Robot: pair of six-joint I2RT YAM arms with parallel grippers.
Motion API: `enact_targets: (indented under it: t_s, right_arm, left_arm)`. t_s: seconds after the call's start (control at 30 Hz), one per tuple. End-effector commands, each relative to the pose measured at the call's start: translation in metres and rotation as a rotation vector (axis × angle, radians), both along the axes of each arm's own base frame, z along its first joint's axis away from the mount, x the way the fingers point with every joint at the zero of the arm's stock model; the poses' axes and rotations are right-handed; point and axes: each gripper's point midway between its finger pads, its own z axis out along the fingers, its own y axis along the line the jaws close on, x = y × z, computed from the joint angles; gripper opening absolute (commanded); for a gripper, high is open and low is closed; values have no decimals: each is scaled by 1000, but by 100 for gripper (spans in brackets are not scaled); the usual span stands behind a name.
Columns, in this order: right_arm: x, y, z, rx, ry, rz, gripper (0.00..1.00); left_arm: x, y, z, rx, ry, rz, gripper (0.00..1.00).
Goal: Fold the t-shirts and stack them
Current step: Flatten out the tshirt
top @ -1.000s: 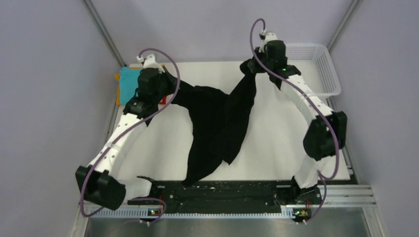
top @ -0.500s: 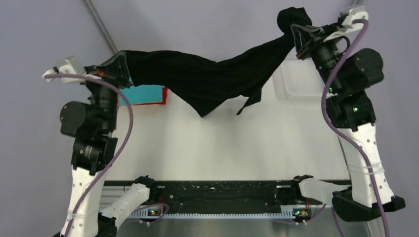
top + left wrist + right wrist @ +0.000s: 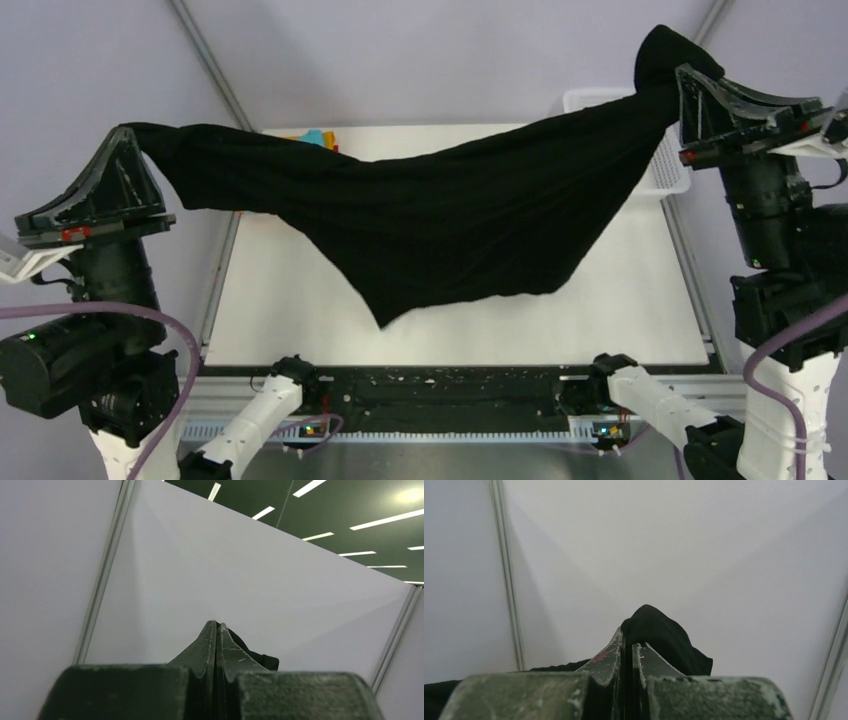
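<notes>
The large black t-shirt (image 3: 440, 215) hangs stretched in the air between both arms, sagging to a point over the table's middle. My left gripper (image 3: 128, 132) is shut on its left end, high at the left; a bit of black cloth (image 3: 255, 657) shows behind its tip (image 3: 217, 625). My right gripper (image 3: 682, 72) is shut on its right end, high at the right; bunched black cloth (image 3: 659, 630) bulges over its tip (image 3: 628, 636). A sliver of the folded teal shirt (image 3: 315, 137) shows at the table's far left, mostly hidden by the black shirt.
The white mesh basket (image 3: 668, 160) stands at the far right of the table, partly behind the shirt and the right arm. The white tabletop (image 3: 290, 300) lies below the shirt. Grey booth walls and metal posts enclose the table.
Both arms have risen and spread wide apart toward the camera. The black shirt, which hung crumpled above the table, is now lifted and pulled out broad between the grippers.
</notes>
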Motion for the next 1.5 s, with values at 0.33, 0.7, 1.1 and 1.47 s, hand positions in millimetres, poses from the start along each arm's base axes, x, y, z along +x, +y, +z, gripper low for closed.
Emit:
enact_targets:
  t_s: [0.33, 0.7, 1.1, 1.47]
  right_arm:
    - [183, 5, -110, -25, 324, -277, 0]
    - [333, 42, -386, -93, 875, -260, 62]
    - [280, 66, -416, -93, 1014, -129, 99]
    - [129, 94, -514, 1, 1429, 0, 99]
  left_arm:
    - [200, 32, -154, -80, 647, 455, 0]
    - [290, -2, -447, -148, 1350, 221, 99]
    - [321, -86, -462, -83, 1390, -267, 99]
    - [370, -139, -530, -34, 1545, -459, 99]
